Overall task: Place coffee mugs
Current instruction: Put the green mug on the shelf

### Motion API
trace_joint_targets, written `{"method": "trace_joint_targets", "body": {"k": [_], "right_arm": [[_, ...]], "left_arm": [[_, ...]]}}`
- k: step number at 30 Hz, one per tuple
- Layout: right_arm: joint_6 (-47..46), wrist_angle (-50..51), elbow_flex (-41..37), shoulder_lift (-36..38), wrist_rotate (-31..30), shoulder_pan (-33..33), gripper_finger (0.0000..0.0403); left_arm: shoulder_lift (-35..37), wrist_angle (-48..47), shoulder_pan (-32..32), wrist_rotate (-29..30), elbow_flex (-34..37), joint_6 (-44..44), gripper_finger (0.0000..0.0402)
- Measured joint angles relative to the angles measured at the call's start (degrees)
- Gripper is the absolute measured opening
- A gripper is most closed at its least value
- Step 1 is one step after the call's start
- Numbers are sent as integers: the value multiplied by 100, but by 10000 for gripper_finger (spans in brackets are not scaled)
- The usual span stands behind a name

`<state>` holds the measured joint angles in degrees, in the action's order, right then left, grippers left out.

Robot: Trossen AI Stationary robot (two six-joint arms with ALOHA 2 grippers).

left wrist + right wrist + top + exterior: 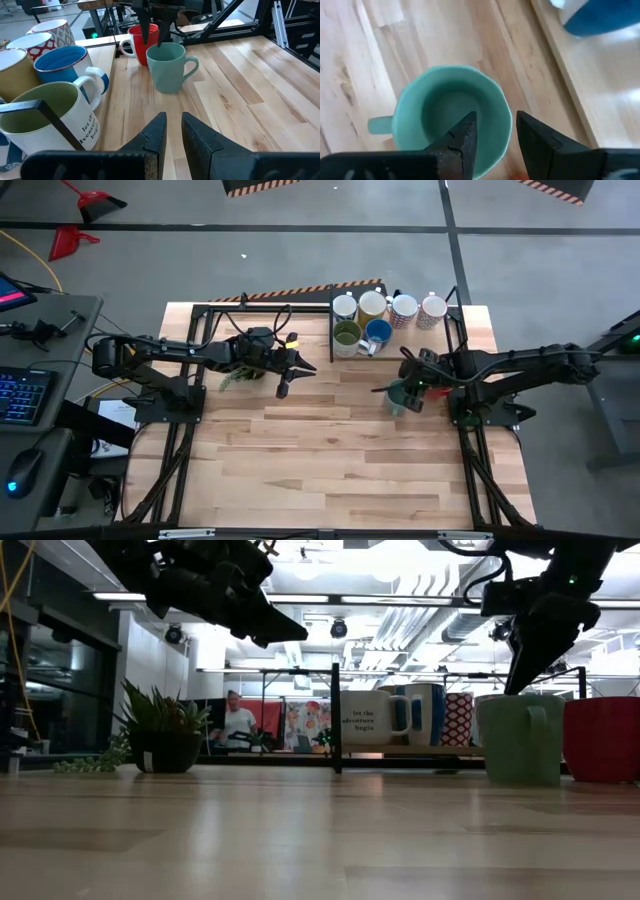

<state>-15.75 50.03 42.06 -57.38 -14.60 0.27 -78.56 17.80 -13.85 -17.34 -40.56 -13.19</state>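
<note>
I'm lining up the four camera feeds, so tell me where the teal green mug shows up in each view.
High view: teal green mug right of centre, under the right gripper.
Low view: far right, beside the red mug.
Left wrist view: upper middle, red mug behind.
Right wrist view: centre, seen from above.
Shared landmark: the right gripper straddling its rim.
</note>
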Motion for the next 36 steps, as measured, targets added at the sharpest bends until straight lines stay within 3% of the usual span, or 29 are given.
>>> {"method": "trace_joint_targets", "body": {"k": [8,18,31,36], "right_arm": [[-563,86,0,-98,-319,-1,117],[-838,95,0,-821,-470,0,117],[-848,-168,0,-1545,-270,-1,116],[-863,-166,0,-1625,-120,-1,90]], "left_arm": [[0,-2,0,0,0,-46,51],[0,-4,0,0,0,-50,51],[0,-11,0,-2,0,-50,51],[0,-31,0,-2,0,-50,51]]}}
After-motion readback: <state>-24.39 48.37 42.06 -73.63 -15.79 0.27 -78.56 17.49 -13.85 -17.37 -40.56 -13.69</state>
